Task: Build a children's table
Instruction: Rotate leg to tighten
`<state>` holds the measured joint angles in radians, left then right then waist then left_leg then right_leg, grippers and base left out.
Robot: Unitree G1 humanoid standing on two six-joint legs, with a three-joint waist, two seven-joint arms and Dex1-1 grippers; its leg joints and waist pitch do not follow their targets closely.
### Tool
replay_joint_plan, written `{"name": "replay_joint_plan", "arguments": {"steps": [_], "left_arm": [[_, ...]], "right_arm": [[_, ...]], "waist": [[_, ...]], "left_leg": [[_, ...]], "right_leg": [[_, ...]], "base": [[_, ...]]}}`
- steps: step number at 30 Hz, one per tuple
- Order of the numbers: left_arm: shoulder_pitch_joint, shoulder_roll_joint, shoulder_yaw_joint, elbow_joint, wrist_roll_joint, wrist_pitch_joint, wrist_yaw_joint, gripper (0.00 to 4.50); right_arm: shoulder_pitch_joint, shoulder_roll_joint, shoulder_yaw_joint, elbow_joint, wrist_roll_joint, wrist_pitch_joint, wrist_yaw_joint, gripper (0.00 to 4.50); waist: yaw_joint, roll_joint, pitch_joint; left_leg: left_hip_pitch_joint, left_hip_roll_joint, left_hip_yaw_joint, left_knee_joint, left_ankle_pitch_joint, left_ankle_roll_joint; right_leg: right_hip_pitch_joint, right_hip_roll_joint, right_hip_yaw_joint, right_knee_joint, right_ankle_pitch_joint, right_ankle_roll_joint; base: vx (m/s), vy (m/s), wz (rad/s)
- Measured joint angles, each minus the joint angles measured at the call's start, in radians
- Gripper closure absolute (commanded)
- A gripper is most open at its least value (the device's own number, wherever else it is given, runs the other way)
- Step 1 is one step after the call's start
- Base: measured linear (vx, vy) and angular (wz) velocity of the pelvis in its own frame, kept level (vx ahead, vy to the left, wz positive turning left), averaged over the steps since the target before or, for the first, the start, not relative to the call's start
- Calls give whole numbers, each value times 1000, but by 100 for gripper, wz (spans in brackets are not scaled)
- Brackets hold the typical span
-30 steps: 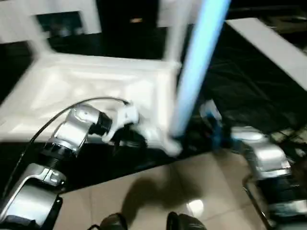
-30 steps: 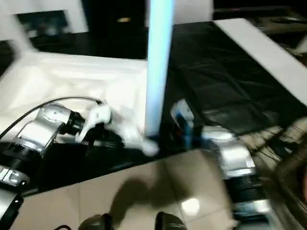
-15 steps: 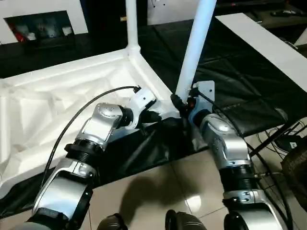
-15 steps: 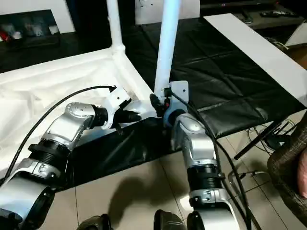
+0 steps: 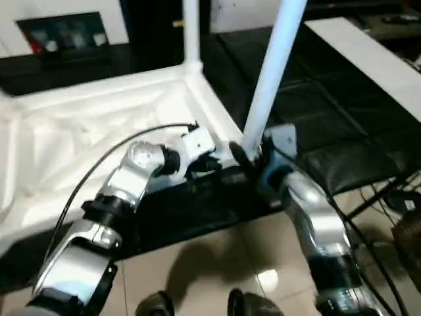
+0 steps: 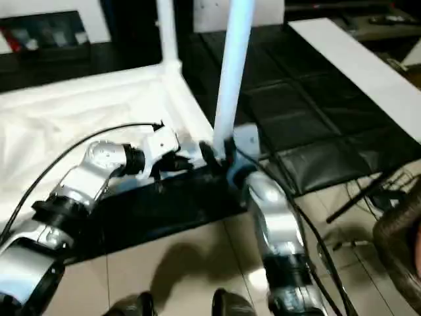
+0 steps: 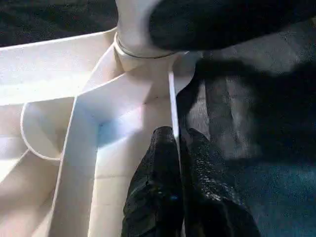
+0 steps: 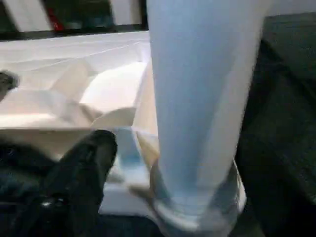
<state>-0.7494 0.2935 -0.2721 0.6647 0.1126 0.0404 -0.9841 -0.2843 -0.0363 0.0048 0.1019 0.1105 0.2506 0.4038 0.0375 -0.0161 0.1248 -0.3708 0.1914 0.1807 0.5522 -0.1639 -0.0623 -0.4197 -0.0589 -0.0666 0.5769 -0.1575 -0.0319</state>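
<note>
Glossy beige floor tiles point(image 5: 217, 257) reflect a light spot near the front, black quilted mat point(image 6: 289, 105) covers a raised table beyond, a white cabinet point(image 5: 62, 29) with glass-fronted compartment stands at back, a white panel point(image 6: 358, 66) lies at right.

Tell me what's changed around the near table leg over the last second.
The right claw seems to have loosened off the base of the near white tapered plastic leg: one finger now stands clear of it. The left claw stays pinched on the rim of the upturned white plastic table top. The leg and the top have shifted.
</note>
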Motion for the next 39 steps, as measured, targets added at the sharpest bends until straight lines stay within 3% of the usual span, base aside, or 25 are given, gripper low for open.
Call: {"name": "replay_joint_plan", "arguments": {"steps": [3, 6, 10, 17, 20, 24, 25, 28, 31, 33, 36, 39], "left_arm": [[-14, 12, -1, 41, 0, -52, -7, 450], [-36, 25, -8, 101, 14, -134, -10, 396], [-73, 45, -9, 123, 30, -237, 3, 378], [-87, 92, 19, 130, 67, -261, 170, 331], [-55, 71, 132, 66, 4, -205, 240, 301], [83, -13, 294, -194, -163, -7, 334, 272], [161, -37, 327, -314, -195, 77, 375, 262], [377, -94, 354, -567, -250, 224, 462, 241], [528, -152, 354, -741, -277, 297, 530, 223], [635, -194, 351, -886, -278, 308, 575, 208], [747, -229, 352, -1028, -274, 342, 631, 188], [829, -246, 364, -1119, -264, 394, 687, 163]], "right_arm": [[97, -42, 6, -98, 19, 7, 58, 4], [178, -98, 6, -170, 39, 24, 97, 0], [245, -116, 5, -223, 45, 27, 104, 0], [250, -112, 5, -276, 55, 51, 91, 0], [254, -99, 8, -302, 78, 80, 81, 0], [257, -98, 47, -363, 89, 199, 59, 0], [258, -109, 66, -387, 87, 246, 57, 0], [259, -141, 104, -420, 83, 330, 64, 0], [258, -144, 128, -425, 83, 321, 87, 0], [258, -146, 142, -435, 89, 306, 99, 0], [257, -147, 159, -443, 93, 305, 108, 0], [254, -147, 164, -446, 99, 306, 111, 0]], "waist": [[0, -1, 1], [2, -2, 1], [-1, -4, 2], [-3, -4, 2], [0, -4, 2], [-2, -5, 2], [-5, -3, 2], [-6, -4, 2], [-1, -4, 2], [-6, -4, 3], [-8, -3, 4], [-3, 7, 15]], "left_leg": [[0, 0, 0, 1, 0, 0], [0, 0, -1, 1, 0, 0], [0, 0, -1, 2, 0, 0], [0, 1, 0, 2, 0, 0], [-1, 0, 0, 2, -1, 1], [-2, 0, 0, 4, -2, 4], [-1, 0, 0, 4, -2, 3], [-2, 2, 0, 6, -6, -2], [-2, 3, -2, 8, -6, -2], [-16, 0, -16, 10, -5, -1], [-35, -6, -54, 20, -3, 2], [-31, -17, -80, 19, -4, 1]], "right_leg": [[0, 0, 0, 0, 0, 0], [0, 0, 0, 1, -1, 2], [0, 0, 0, 0, -2, 6], [0, 0, 0, 2, 0, 3], [0, 0, 0, 1, 0, 3], [0, -1, 0, 1, -1, 2], [0, -1, 0, 1, -1, 2], [0, 1, -1, 1, -2, 2], [0, 1, -1, 1, -3, 5], [5, -3, -16, -1, -7, 11], [16, -16, -60, -3, -14, 12], [47, -35, -101, -3, -35, 19]], "base": [[0, 0, 0], [0, 0, 0], [0, 0, 0], [0, 0, 0], [0, 0, 0], [0, 0, 0], [0, 0, 0], [0, 0, 0], [0, 0, 0], [0, 0, 0], [-8, -8, 31], [12, -17, 48]]}}
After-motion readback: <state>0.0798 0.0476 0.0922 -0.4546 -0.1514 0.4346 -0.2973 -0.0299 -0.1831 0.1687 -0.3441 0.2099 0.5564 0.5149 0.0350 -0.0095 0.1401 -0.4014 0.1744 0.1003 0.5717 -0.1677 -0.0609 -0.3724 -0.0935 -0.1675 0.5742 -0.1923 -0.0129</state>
